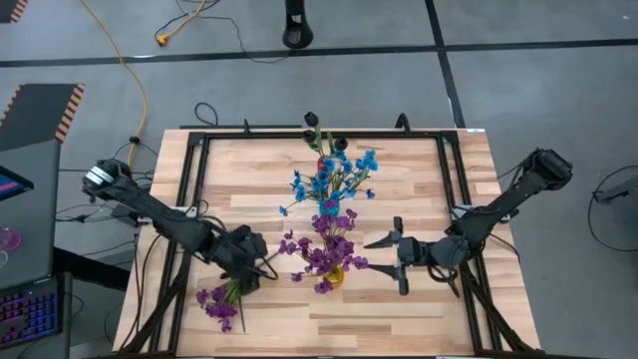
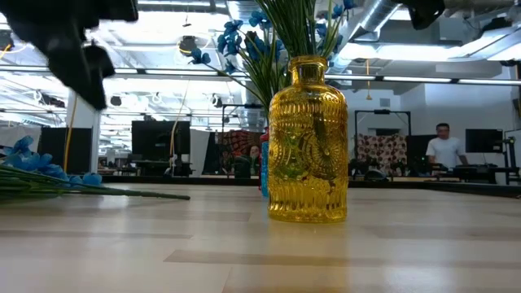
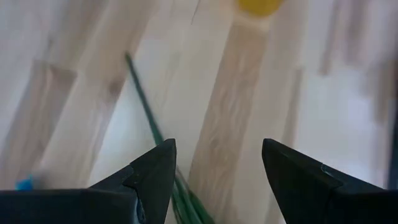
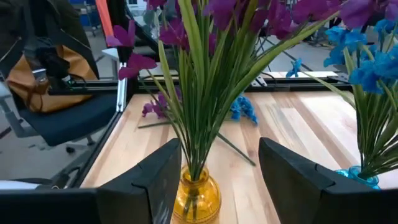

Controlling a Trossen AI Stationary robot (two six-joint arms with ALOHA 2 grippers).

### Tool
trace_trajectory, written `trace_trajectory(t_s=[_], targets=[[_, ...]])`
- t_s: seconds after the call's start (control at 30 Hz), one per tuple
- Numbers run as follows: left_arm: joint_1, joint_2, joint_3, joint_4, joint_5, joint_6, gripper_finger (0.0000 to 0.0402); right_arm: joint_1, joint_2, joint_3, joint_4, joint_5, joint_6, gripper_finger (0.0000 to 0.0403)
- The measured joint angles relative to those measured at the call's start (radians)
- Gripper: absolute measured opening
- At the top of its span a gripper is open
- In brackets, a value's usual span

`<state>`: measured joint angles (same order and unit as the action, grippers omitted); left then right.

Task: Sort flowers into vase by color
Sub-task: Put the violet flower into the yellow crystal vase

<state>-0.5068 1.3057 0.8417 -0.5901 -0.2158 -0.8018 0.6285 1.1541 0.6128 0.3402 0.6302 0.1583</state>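
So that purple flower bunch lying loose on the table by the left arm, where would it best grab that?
Probably by the thin green stems, not the blooms. The purple bunch lies flat with its stems running up toward the open left gripper, so coming straight down, fingers astride the stems, looks best. The right gripper waits open beside the yellow vase.

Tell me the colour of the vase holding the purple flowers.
Yellow-amber glass vase, ribbed and patterned; the low view shows it best.

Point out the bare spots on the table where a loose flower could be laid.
Bare wood lies left of the blue flowers; the right end is bare above the open right gripper. Crowded: the middle around the yellow vase, and the near left by the open left gripper and loose purple sprig.
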Motion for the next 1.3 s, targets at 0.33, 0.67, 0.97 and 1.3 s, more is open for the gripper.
trace_trajectory(t_s=[0.33,0.67,0.97,1.3], targets=[[0.003,0.170,0.000,-0.049,0.027,-0.058,0.0226,-0.003,-0.005,0.000,-0.034,0.000,0.000,0.0242],[0.009,0.264,0.000,-0.078,0.026,-0.099,0.0226,-0.003,-0.005,0.000,-0.049,0.000,0.002,0.0242],[0.009,0.318,0.000,-0.071,0.054,-0.082,0.0174,-0.003,-0.005,0.000,-0.049,-0.001,0.001,0.0242],[0.009,0.312,0.000,-0.080,0.081,-0.084,0.0033,-0.003,-0.005,0.000,-0.049,-0.001,-0.001,0.0242]])
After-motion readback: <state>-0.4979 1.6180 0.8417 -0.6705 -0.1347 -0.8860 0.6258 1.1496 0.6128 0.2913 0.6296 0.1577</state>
